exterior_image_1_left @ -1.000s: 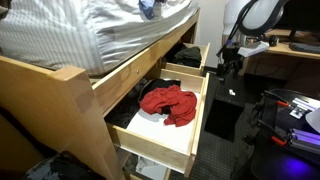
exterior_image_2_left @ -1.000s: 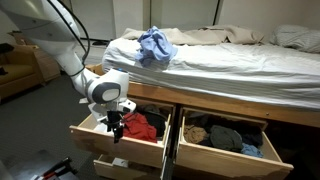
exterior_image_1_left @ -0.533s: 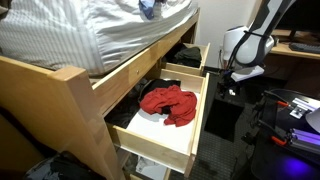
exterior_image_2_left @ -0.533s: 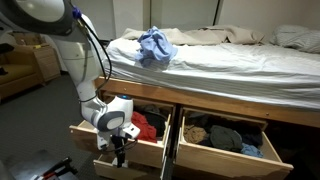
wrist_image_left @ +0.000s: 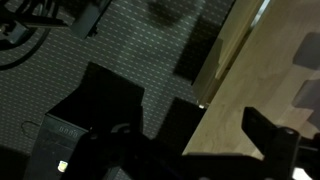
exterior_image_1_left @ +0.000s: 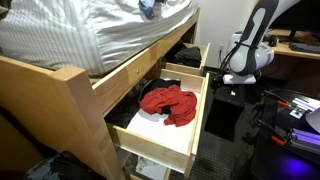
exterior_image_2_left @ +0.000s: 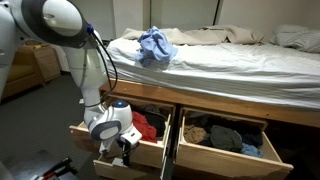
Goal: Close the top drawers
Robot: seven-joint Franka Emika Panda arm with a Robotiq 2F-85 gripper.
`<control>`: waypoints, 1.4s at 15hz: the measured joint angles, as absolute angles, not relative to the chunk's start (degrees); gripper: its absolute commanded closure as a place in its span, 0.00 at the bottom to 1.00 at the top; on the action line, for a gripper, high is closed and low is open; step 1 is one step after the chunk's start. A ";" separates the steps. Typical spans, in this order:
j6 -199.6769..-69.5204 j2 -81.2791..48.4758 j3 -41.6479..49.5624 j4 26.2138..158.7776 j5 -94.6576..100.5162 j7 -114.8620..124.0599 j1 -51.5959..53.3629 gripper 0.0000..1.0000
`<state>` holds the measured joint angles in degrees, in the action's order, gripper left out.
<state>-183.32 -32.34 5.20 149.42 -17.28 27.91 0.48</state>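
Two top drawers stand pulled out under the bed. One (exterior_image_2_left: 150, 152) holds a red garment (exterior_image_2_left: 141, 127); in an exterior view it is the near drawer (exterior_image_1_left: 201, 108) with the red garment (exterior_image_1_left: 168, 103). The second drawer (exterior_image_2_left: 226, 161), also seen further back (exterior_image_1_left: 187, 68), holds dark clothes. My gripper (exterior_image_2_left: 125, 151) hangs low just outside the front panel of the red-garment drawer, and shows beside that panel (exterior_image_1_left: 232, 87). In the wrist view the gripper (wrist_image_left: 190, 150) is open, its dark fingers (wrist_image_left: 270, 138) apart over the pale wooden panel (wrist_image_left: 235, 90).
A lower drawer (exterior_image_2_left: 125, 168) sticks out slightly beneath the red-garment drawer. Black equipment (exterior_image_1_left: 290, 112) and dark boxes (wrist_image_left: 95, 95) sit on the carpet beside the drawers. A blue cloth (exterior_image_2_left: 153, 45) lies on the bed. A desk (exterior_image_1_left: 290, 55) stands behind the arm.
My arm has come down and outward: the gripper moved from above the red-garment drawer's rim to lower, in front of its front panel. The drawers have not moved.
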 measured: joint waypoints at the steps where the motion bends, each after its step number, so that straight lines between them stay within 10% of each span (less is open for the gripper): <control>1: -185.54 -33.71 4.32 149.28 -18.55 28.08 -0.37 0.00; 21: -193.96 -40.37 -1.46 135.49 -19.82 22.72 13.85 0.00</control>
<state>-193.96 -40.37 -1.46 135.49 -19.82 22.72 13.85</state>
